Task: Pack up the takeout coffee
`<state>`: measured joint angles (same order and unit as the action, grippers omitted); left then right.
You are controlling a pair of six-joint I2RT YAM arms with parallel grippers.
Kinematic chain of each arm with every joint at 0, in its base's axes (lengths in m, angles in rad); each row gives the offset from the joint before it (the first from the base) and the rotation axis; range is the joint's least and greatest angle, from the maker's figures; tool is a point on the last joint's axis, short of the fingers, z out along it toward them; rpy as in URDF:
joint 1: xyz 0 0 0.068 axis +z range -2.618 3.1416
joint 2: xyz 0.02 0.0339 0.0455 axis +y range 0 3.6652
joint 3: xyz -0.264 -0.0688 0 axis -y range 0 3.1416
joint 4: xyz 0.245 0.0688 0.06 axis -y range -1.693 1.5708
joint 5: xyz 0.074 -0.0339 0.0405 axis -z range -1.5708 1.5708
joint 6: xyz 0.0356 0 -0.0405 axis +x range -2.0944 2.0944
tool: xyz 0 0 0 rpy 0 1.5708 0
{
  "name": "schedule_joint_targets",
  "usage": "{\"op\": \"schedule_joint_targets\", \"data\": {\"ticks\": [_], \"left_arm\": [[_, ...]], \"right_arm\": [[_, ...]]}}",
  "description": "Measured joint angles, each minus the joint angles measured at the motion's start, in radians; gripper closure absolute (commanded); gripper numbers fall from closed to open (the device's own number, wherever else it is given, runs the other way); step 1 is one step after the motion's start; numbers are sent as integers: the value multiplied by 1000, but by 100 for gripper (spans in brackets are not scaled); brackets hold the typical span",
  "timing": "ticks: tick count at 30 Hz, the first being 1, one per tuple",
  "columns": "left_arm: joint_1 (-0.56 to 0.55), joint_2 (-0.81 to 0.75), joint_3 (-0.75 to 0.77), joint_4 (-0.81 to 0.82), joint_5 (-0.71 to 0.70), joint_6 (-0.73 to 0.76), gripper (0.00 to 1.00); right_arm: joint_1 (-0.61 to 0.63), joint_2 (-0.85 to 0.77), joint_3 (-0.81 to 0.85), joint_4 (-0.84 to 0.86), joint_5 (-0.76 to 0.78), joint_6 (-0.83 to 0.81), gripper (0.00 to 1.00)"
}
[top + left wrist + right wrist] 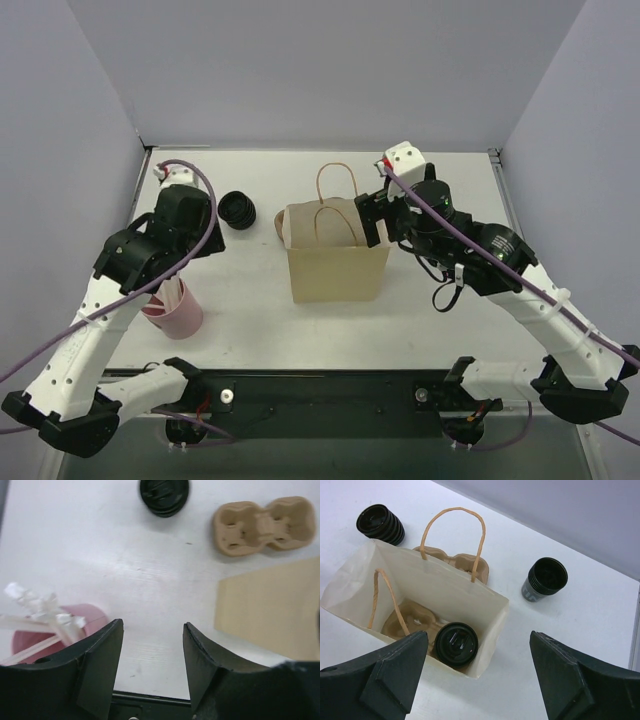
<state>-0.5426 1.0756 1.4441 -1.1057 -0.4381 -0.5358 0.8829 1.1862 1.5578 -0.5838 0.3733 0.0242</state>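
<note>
At the left of the top view, my left gripper hung partly spread and empty near the pink cup of white sticks, and a careless swing there could have toppled it. Mid-frame, the takeout coffee sat in the pulp carrier inside the paper bag. The right gripper gaped wide and empty above it, so I judged a retreat might snag a handle and tip the bag.

Right wrist view, centre: carrier inside bag half covered by coffee; second carrier mostly behind bag's far wall. Left wrist view: bag cut at right edge; pink cup, lower left, blurred, partly behind left gripper. Top view: pink cup half under left arm.
</note>
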Motion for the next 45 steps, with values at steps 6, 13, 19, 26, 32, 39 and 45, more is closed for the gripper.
{"op": "schedule_joint_targets", "data": {"ticks": [6, 13, 19, 26, 32, 39, 45], "left_arm": [[199, -18, -53, -117, -137, -58, 39], [259, -27, -79, -148, -242, -103, 39], [286, -23, -126, -126, -266, -111, 44], [296, 31, -142, -93, -248, -113, 47], [322, 34, -158, -86, -238, -114, 55], [333, 34, -158, -66, -238, -107, 71], [336, 34, -158, -61, -234, -99, 93]], "right_arm": [[0, -52, -7, -14, -24, 40, 8], [0, -97, -57, -27, -61, 66, 9], [0, -97, -76, -27, -110, 77, 9], [0, -99, -84, -27, -128, 54, 9], [0, -108, -115, -29, -128, 12, 8], [0, -102, -116, -28, -128, -32, 8], [0, -82, -116, -27, -128, -56, 8]]}}
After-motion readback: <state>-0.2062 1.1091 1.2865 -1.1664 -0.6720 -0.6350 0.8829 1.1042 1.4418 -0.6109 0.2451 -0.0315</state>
